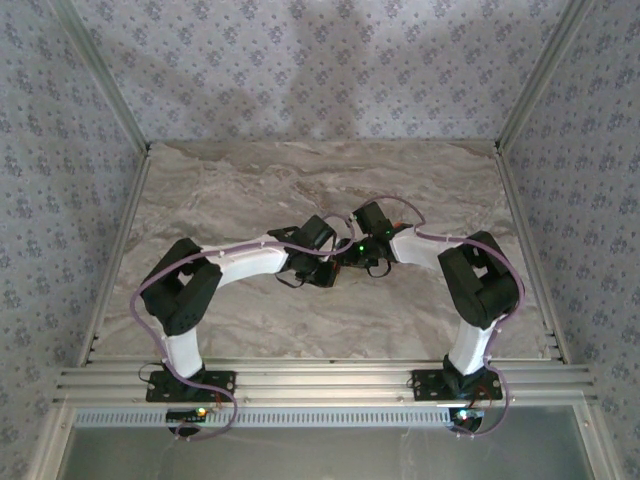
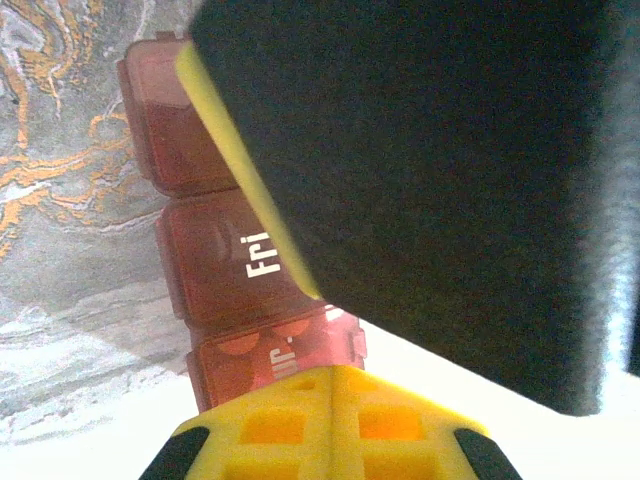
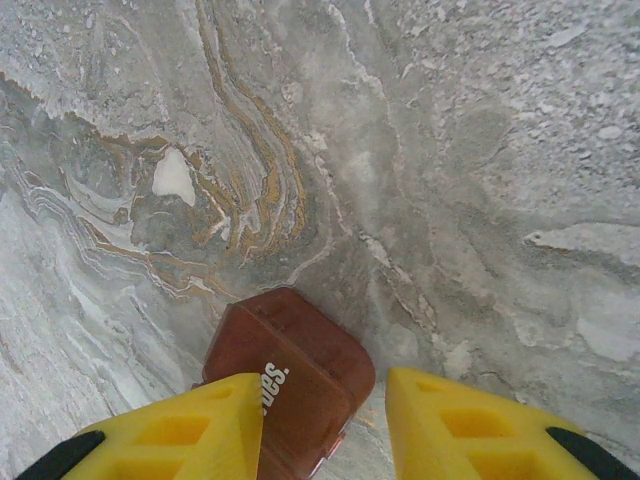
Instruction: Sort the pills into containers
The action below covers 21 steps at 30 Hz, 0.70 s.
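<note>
The containers (image 2: pixel 215 260) form a reddish-brown strip of cells lying flat on the marbled table (image 3: pixel 450 150) at mid-table, beneath both wrists. One cell reads "Fri". The left gripper (image 2: pixel 330 385) has its jaws closed together just above the strip. The right gripper (image 3: pixel 325 400) stands partly open over the strip's end cell, its left finger (image 3: pixel 190 430) overlapping that cell.

One cell of the containers (image 2: pixel 220 265) (image 3: pixel 290 370) reads "Fri" (another ends "es.").
</note>
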{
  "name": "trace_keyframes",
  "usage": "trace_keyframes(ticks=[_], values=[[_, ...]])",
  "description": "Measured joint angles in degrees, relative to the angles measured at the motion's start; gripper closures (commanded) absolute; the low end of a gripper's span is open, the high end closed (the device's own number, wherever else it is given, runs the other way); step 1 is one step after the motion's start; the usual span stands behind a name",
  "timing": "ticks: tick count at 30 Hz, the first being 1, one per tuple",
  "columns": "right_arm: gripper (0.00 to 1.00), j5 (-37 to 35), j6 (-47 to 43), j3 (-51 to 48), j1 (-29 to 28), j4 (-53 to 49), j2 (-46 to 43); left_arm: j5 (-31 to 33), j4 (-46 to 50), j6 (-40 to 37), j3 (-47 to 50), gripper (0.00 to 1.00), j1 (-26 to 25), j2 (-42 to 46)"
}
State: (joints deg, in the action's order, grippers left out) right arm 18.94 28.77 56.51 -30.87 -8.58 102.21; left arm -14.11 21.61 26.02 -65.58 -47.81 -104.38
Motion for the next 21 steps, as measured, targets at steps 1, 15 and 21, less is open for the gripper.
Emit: trace_keyframes(ticks=[1, 15, 21], values=[[0.61, 0.0, 0.0, 0.0, 0.0, 0.0, 0.0, 0.2, 0.2, 0.0, -0.1, 1.0, -0.1, 0.0], [0.6, 0.0, 0.4, 2.5, 1.0, -2.8, 0.4, 3.5, 3.1, -2.8, -2.9, 0.8, -0.3, 0.1], [0.58, 0.0, 0.4, 5.8, 2.1, -4.5, 0.2, 5.0, 1.8, -5.0, -2.9, 0.6, -0.2, 6.1]])
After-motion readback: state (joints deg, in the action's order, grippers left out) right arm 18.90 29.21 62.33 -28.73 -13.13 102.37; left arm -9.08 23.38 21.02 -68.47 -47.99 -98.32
